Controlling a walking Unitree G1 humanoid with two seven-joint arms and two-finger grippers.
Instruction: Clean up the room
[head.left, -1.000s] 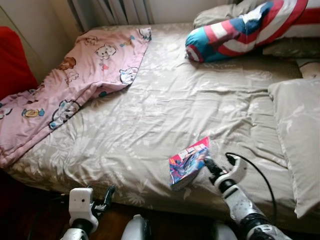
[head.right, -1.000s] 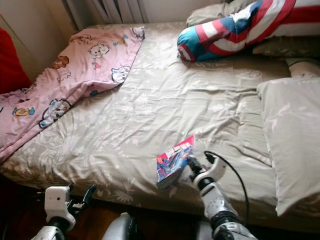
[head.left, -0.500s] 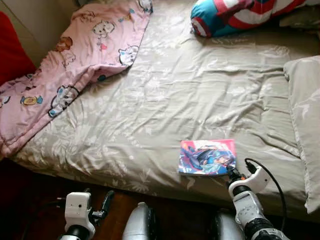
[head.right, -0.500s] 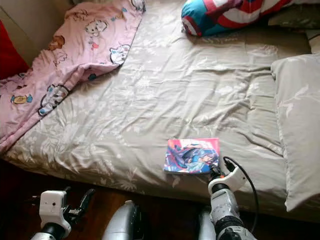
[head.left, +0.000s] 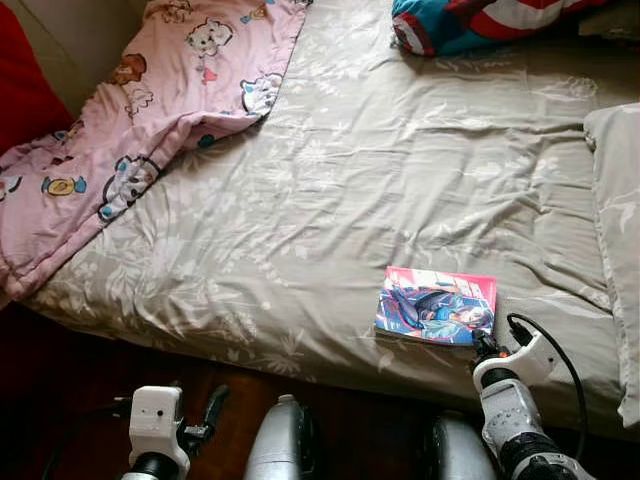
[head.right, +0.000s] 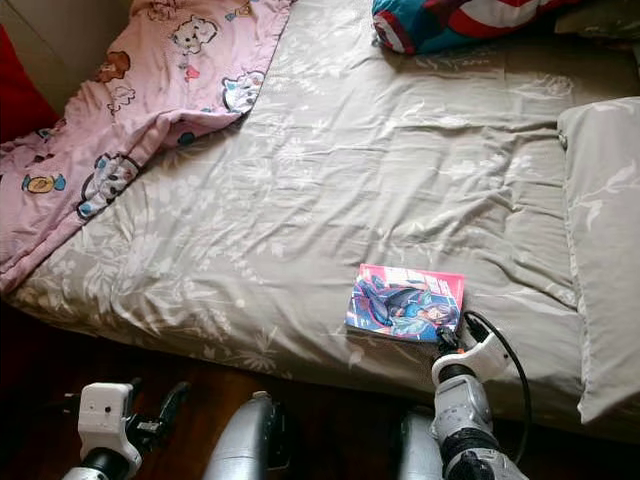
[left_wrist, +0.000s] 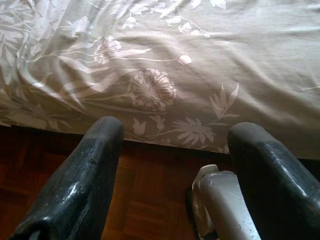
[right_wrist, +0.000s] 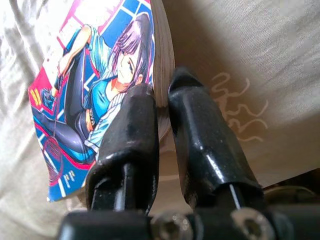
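Because the wide bed (head.left: 330, 190), spread with a grey-beige floral sheet, takes up nearly all the scene, it serves as the surface everything else rests on, and the robot stands at its near edge over dark wooden parquet floor (left_wrist: 145, 200). Across the far left corner lies a pink quilt printed with cartoon animals (head.left: 150, 120), pushed aside and hanging off the edge, which suggests it has yet to be straightened. At the head sits a blue, red and white striped cushion (head.left: 470, 22), and a beige pillow (head.right: 605, 230) lies along the right side. Close to the near edge, towards the right, a thin paperback comic with a pink and blue illustrated cover (head.left: 436, 306) lies flat on the sheet, cover up, its near right corner by the edge. The right gripper (right_wrist: 160, 115) reaches up from below that edge and its fingers (right_wrist: 197, 125) are pressed together on that corner, one on the cover and one under the pages, a pinch that suits lifting so thin a book off soft bedding; whether the grip is firm is hard to judge. The left gripper (left_wrist: 175, 145) hangs idle low by the bed's side over the floor, its fingers (left_wrist: 95, 165) wide apart and holding nothing.
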